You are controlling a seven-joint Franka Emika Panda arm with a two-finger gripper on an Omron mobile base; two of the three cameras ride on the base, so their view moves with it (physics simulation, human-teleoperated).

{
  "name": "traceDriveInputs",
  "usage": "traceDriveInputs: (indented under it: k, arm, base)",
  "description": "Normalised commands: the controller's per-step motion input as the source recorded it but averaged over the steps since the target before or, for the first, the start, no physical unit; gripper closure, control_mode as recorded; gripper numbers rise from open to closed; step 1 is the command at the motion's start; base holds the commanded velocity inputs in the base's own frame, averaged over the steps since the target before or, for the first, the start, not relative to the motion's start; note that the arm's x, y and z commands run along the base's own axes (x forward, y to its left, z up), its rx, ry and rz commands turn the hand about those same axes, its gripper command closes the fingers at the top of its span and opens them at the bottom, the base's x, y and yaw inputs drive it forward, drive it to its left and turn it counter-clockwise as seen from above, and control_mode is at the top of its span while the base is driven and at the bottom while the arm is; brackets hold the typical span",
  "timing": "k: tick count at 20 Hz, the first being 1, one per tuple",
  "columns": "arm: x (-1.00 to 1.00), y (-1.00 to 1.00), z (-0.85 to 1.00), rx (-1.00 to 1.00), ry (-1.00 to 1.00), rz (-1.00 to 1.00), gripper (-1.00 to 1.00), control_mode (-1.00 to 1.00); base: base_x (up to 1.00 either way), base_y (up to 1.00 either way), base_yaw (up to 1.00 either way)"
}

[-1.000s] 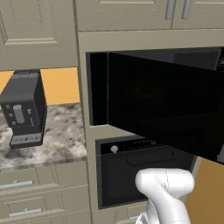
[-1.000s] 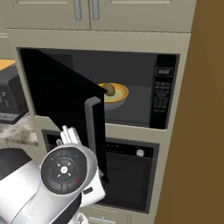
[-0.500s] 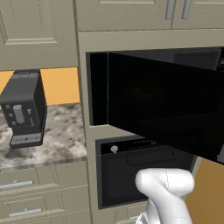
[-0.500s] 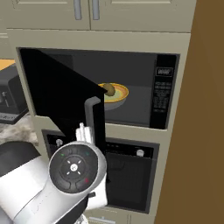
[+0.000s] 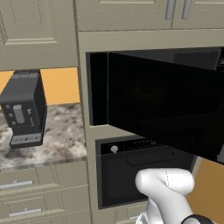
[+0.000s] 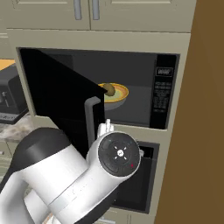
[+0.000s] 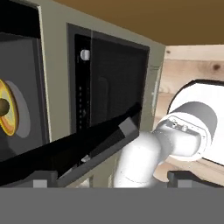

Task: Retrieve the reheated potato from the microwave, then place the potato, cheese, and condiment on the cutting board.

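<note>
We see the potato (image 6: 109, 89) as a small olive-brown oval lump sitting in a shallow yellow dish (image 6: 115, 96), at the centre of the right base view, inside the open microwave (image 6: 131, 87). The microwave's black door (image 6: 61, 103) swings out to the left with its grey bar handle (image 6: 90, 120) at the edge. In the hand view the potato (image 7: 3, 107) appears at the far left edge on the same dish (image 7: 9, 113), turned sideways. The left base view gives us what the others hide: the door's dark outer face (image 5: 162, 105) across the right half, and a dark coffee machine (image 5: 24, 109) on the speckled tabletop (image 5: 57, 140) at left. Our pincer (image 7: 112, 180) stands wide open at the bottom of the hand view, holding nothing.
</note>
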Motion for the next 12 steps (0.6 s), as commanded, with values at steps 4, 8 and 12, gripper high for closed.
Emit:
traceDriveInputs:
  k: [4, 8, 12]
  arm:
    - [-0.17, -0.08, 0.01, 0.13, 0.0, -0.1, -1.0, -1.0]
    - [-0.06, 0.0, 0.0, 0.03, 0.0, -0.13, -1.0, -1.0]
    - [0.27, 0.09, 0.0, 0.03, 0.0, -0.05, -1.0, -1.0]
  base:
    - [0.0, 0.0, 0.0]
    - [0.0, 0.0, 0.0]
    - [0.0, 0.0, 0.0]
